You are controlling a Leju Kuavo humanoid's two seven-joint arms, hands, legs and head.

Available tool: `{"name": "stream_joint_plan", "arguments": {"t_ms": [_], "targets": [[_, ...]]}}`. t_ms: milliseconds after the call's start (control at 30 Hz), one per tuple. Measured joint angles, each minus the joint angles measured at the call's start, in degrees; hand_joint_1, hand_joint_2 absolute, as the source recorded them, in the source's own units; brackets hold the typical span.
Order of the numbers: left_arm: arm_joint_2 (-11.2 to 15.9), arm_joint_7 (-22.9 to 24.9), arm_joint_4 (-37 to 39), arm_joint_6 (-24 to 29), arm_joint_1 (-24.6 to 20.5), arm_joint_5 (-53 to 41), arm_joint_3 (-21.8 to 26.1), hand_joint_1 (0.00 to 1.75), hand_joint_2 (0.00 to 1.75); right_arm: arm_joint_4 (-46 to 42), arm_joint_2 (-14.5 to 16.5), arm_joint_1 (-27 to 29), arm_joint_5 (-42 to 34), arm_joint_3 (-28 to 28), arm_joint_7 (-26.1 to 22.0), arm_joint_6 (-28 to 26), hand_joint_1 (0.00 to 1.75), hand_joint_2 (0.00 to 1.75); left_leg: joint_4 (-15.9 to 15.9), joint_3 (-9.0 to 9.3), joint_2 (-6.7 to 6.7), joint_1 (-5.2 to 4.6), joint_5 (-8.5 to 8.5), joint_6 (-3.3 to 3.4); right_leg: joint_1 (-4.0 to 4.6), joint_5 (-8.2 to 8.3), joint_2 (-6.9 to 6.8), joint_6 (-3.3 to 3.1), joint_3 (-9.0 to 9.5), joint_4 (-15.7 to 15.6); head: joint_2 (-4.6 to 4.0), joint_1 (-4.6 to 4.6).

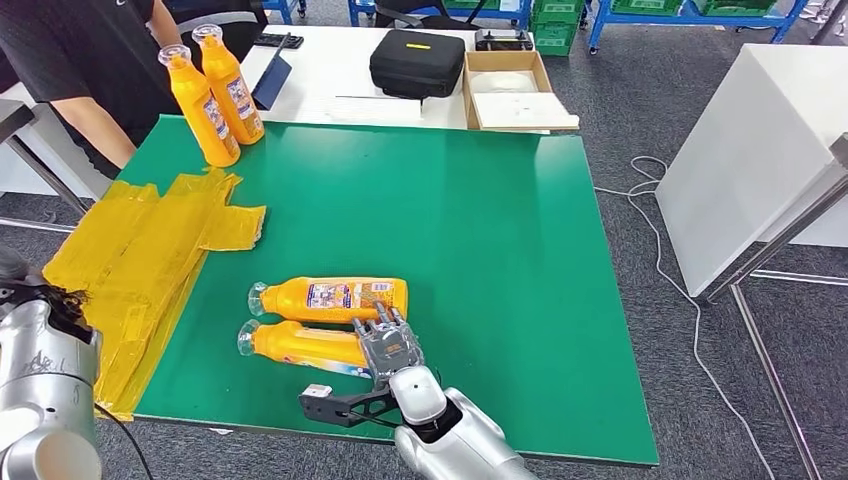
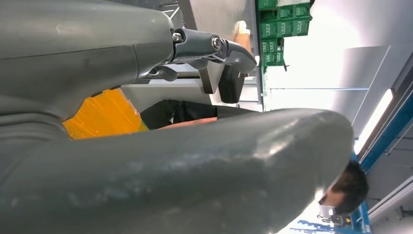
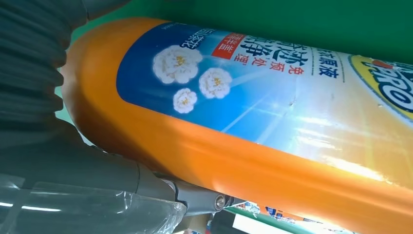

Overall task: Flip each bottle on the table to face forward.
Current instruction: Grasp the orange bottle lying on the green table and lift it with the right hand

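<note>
Two upright bottles at 11 o'clock | far lying bottle untouched | right hand fingers open over near lying bottle | left hand grip unclear

The left hand is seen close up, its thick grey thumb lying across the frame and darker fingers beyond. Yellow sheeting is glimpsed between them. A person's dark sleeve and green crates are seen behind.
</note>
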Motion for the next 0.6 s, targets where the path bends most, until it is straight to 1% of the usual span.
{"name": "stream_joint_plan", "arguments": {"t_ms": [33, 167, 200, 233, 600], "targets": [[0.18, -0.22, 0.15, 0.05, -0.04, 0.19, 0.0, 0.0, 0.0, 0.15, 0.04, -0.1, -0.1, -0.01, -0.27, 0.0, 0.21, 1.75, 0.0, 0.04, 0.03, 0.01, -0.01, -0.01, 0.01, 0.0, 0.02, -0.02, 0.03, 0.0, 0.0, 0.0], [0.83, -0.68, 0.78, 0.42, -0.22, 0.62, 0.0, 0.0, 0.0, 0.88, 0.24, -0.56, -0.76, -0.1, -1.11, 0.06, 1.65, 1.75, 0.0, 0.13, 0.14, 0.04, -0.04, -0.04, 0.02, 0.04, 0.06, -0.15, 0.06, 0.0, 0.0, -0.01], [0.94, -0.72, 0.91, 0.5, -0.24, 0.66, 0.0, 0.0, 0.0, 1.03, 0.28, -0.67, -0.93, -0.17, -1.24, 0.1, 1.73, 1.75, 0.0, 0.14, 0.15, 0.04, -0.04, -0.04, 0.02, 0.04, 0.07, -0.15, 0.06, 0.0, 0.0, -0.02], [1.02, -0.76, 1.02, 0.55, -0.25, 0.71, -0.01, 0.0, 0.0, 1.14, 0.31, -0.74, -1.11, -0.27, -1.36, 0.16, 1.74, 1.75, 0.0, 0.15, 0.15, 0.04, -0.04, -0.04, 0.02, 0.05, 0.07, -0.16, 0.05, 0.01, 0.0, -0.01], [1.15, -0.85, 1.61, 1.14, -0.32, 1.31, -0.23, 0.0, 0.0, 1.67, 0.36, -1.39, -2.22, -1.07, -2.15, 0.2, 1.73, 1.75, 0.01, 0.1, 0.18, 0.05, -0.11, -0.1, 0.02, 0.01, 0.1, -0.16, -0.03, 0.01, 0.0, -0.01]]}}
